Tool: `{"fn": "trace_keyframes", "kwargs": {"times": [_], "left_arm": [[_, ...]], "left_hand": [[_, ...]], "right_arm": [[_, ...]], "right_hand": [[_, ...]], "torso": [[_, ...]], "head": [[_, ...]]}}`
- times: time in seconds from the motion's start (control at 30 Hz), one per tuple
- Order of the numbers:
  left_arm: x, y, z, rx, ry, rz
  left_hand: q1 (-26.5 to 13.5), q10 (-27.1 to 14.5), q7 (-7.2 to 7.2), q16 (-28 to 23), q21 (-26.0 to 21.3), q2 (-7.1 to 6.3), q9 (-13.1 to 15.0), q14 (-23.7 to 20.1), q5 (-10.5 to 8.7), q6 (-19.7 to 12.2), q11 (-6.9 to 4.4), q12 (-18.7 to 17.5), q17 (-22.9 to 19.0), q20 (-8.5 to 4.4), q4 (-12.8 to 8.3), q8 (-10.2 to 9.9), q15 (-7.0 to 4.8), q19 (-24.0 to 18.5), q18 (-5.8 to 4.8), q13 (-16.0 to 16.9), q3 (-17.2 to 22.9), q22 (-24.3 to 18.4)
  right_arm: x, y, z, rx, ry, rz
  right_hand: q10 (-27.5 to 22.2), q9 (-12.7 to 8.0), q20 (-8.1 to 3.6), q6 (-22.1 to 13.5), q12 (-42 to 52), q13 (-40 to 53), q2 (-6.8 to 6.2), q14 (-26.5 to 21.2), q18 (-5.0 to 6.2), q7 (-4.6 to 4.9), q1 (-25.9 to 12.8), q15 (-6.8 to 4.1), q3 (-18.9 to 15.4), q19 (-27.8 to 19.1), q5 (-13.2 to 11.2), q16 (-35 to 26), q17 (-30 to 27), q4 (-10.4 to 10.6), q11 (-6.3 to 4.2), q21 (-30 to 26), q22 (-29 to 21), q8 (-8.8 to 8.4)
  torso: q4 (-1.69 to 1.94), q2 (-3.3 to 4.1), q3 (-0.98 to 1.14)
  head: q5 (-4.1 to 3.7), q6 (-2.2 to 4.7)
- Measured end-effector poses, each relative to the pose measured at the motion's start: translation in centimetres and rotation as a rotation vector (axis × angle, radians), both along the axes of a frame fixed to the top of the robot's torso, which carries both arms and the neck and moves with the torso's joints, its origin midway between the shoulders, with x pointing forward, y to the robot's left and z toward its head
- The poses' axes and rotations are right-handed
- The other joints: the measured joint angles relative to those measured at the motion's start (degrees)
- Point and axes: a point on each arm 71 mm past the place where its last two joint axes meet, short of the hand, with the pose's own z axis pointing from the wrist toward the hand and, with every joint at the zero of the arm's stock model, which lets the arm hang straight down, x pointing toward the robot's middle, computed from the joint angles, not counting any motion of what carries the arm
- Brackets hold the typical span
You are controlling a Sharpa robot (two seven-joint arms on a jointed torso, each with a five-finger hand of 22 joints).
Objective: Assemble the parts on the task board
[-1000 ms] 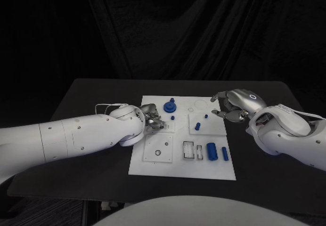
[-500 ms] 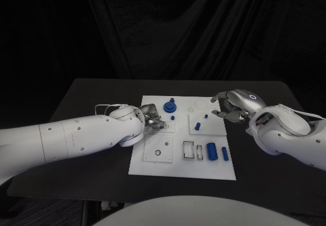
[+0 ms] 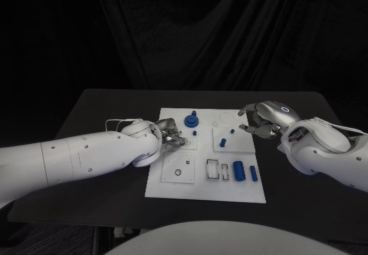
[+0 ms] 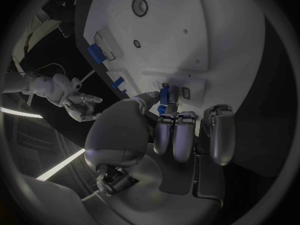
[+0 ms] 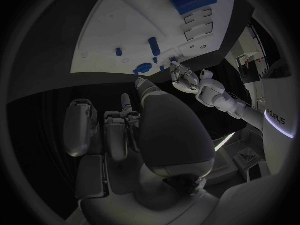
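The white task board (image 3: 173,183) lies in the middle of the black table. My left hand (image 3: 170,133) hovers over the board's upper left part. In the left wrist view its thumb and fingertips (image 4: 166,119) pinch a small blue part (image 4: 164,96) just above a recessed slot. My right hand (image 3: 265,121) hangs at the board's upper right edge with its fingers curled in and nothing in them. On the board are a blue gear with a peg (image 3: 192,119), a short blue peg (image 3: 223,142), a thick blue cylinder (image 3: 239,170) and a slim blue bar (image 3: 253,173).
Empty rectangular slots (image 3: 213,169) and a round hole (image 3: 178,172) sit in the board's near half. Two tiny blue studs (image 3: 194,132) (image 3: 232,130) stand near the far half. Black table surface (image 3: 107,111) surrounds the board on all sides, with a dark curtain behind.
My left arm has shifted very slightly while the hand stays over the same spot. The right hand and the parts on the board have not moved.
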Motion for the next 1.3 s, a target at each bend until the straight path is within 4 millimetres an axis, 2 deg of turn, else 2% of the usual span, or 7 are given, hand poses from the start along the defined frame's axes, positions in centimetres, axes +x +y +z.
{"fn": "trace_keyframes", "kwargs": {"times": [0.13,0.27,0.47,0.93,1.03,1.17,1.3], "left_arm": [[-0.03,0.07,-0.03,0.002,0.002,-0.001],[-0.02,0.15,-0.17,0.008,0.009,-0.002],[0.04,0.19,-0.24,0.015,0.015,-0.005],[0.22,0.01,-0.38,0.013,0.012,-0.007],[0.26,0.00,-0.41,0.011,0.009,-0.008],[0.27,-0.06,-0.43,0.005,0.005,-0.011],[0.26,-0.08,-0.47,-0.002,-0.001,-0.012]], "left_hand": [[-0.3,0.0,-0.01,0.0,0.0,-0.34,0.6,0.0,-0.86,0.0,0.00,0.0,0.0,0.00,0.7,0.2,0.00,0.0,0.00,0.0,-0.7,0.0],[-1.4,0.0,-1.96,0.0,-0.2,-0.55,1.2,0.0,-1.76,1.9,0.00,0.0,0.0,0.00,1.8,0.4,0.00,0.0,0.00,0.0,-1.8,0.0],[-1.9,0.0,-3.38,0.0,-0.5,-0.51,1.8,0.0,-3.21,3.4,0.00,0.0,0.0,0.00,3.3,0.3,0.00,0.0,0.00,0.0,-3.3,0.0],[-2.2,0.0,-3.72,0.0,-0.7,-0.21,2.4,0.0,-4.05,3.3,0.00,0.0,0.0,0.00,4.0,0.2,0.00,0.0,0.00,0.0,-4.0,0.0],[-1.6,0.0,-3.73,0.0,-0.7,-0.15,2.8,0.0,-1.86,3.3,0.00,0.0,0.0,0.01,3.9,0.1,0.00,0.0,0.00,0.0,-3.9,0.0],[0.6,0.0,-3.39,0.0,-1.0,-0.30,3.7,0.0,3.85,2.9,0.00,0.0,0.0,0.01,3.8,-0.1,0.00,0.0,0.00,0.0,-3.8,0.0],[1.1,0.0,-3.21,0.0,-1.0,0.02,3.9,0.0,4.45,2.7,0.00,0.0,0.0,0.01,3.8,-0.1,0.01,0.0,0.00,0.0,-3.8,0.0]], "right_arm": [[0.02,-0.02,-0.05,-0.002,0.003,-0.001],[0.06,-0.08,-0.11,-0.004,0.007,-0.003],[0.08,-0.14,-0.18,-0.006,0.012,-0.006],[0.13,-0.18,-0.28,-0.009,0.019,-0.008],[0.12,-0.20,-0.30,-0.010,0.021,-0.009],[0.13,-0.25,-0.31,-0.010,0.022,-0.010],[0.13,-0.28,-0.32,-0.011,0.023,-0.010]], "right_hand": [[0.0,-0.1,0.00,0.0,0.0,0.0,0.00,0.0,0.00,0.00,0.0,0.00,0.1,0.0,0.0,0.0,0.0,0.1,0.00,0.0,0.0,0.00],[0.0,-0.1,0.00,0.0,0.0,0.0,0.00,0.0,-0.01,0.00,0.0,0.00,0.2,0.0,0.0,0.0,0.0,0.2,0.00,0.0,0.0,0.00],[0.0,-0.1,0.00,0.0,0.0,0.0,0.00,0.0,-0.01,0.00,0.0,0.00,0.2,0.0,0.0,0.0,0.0,0.2,0.00,0.0,0.0,0.00],[0.0,-0.1,0.00,0.0,0.0,0.0,0.00,0.0,-0.02,0.00,0.0,0.00,0.2,0.0,0.0,0.0,0.0,0.2,0.00,0.0,0.0,0.00],[0.0,-0.2,0.00,0.0,0.0,0.0,0.00,0.0,-0.02,0.00,0.0,0.00,0.2,0.0,0.0,0.0,0.0,0.2,0.00,-0.2,0.0,0.00],[0.0,-0.2,0.00,0.0,0.0,0.0,0.00,0.0,-0.02,0.00,0.0,0.00,0.2,0.0,0.0,0.0,0.0,0.2,0.00,-0.2,0.0,0.00],[0.0,-0.2,0.00,0.0,0.0,0.0,0.00,0.0,-0.02,0.00,0.0,0.00,0.2,0.0,0.0,0.0,0.0,0.2,0.00,-0.2,0.0,0.00]], "torso": [[-0.01,0.00,0.01],[-0.02,0.00,0.02],[-0.01,0.00,0.02],[-0.02,0.03,-0.03],[-0.02,0.03,-0.03],[-0.02,0.04,-0.01],[-0.03,0.05,0.00]], "head": [[0.14,0.00],[0.20,0.00],[0.21,0.00],[0.31,0.00],[0.33,0.00],[0.34,0.00],[0.34,0.00]]}}
